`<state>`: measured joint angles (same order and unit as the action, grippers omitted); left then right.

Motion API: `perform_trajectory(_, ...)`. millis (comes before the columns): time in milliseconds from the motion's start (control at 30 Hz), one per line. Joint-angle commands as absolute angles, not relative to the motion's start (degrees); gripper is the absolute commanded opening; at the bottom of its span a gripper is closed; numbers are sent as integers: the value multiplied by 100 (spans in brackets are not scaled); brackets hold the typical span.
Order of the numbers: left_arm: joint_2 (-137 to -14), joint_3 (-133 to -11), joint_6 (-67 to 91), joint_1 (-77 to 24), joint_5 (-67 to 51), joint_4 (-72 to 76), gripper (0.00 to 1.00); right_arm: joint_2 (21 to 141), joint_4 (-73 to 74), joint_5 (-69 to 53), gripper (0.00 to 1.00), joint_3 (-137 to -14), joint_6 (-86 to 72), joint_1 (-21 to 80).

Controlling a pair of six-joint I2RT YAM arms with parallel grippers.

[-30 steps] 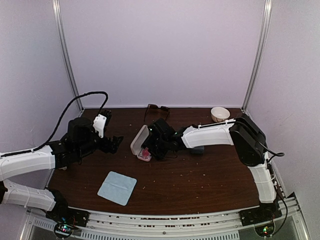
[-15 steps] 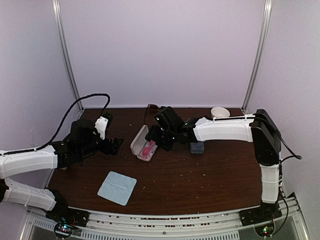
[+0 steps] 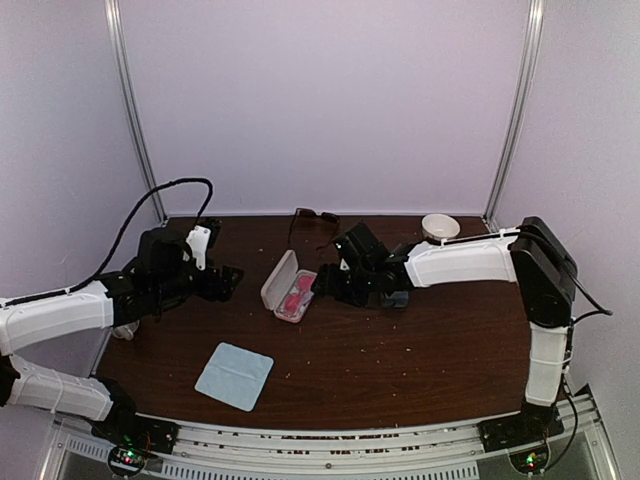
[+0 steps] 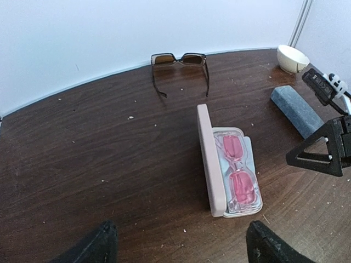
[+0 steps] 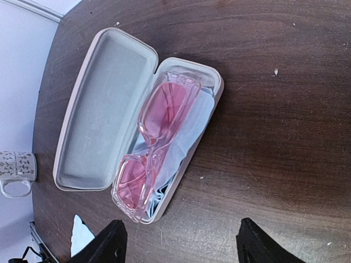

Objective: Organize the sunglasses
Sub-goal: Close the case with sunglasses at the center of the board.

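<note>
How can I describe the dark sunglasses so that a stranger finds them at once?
Look at the far edge of the brown table, near the middle of the back wall. The dark sunglasses lie there unfolded, behind the open pink case. Unlike the pink glasses inside that case, they have square brownish lenses and rest on bare wood.
</note>
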<state>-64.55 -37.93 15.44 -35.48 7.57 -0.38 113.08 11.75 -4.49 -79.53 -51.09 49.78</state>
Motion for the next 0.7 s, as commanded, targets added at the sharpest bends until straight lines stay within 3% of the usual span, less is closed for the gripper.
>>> perform_trajectory(0,-6377,-3754,1822,-3197,34,52,83,11250,523,-890,70,-7763,-4805,4870)
perform_trajectory(667,-7947,-4762,2088,-2399,-1976,498,71,11698,-666,-2250,71,-7472,-4748,4426)
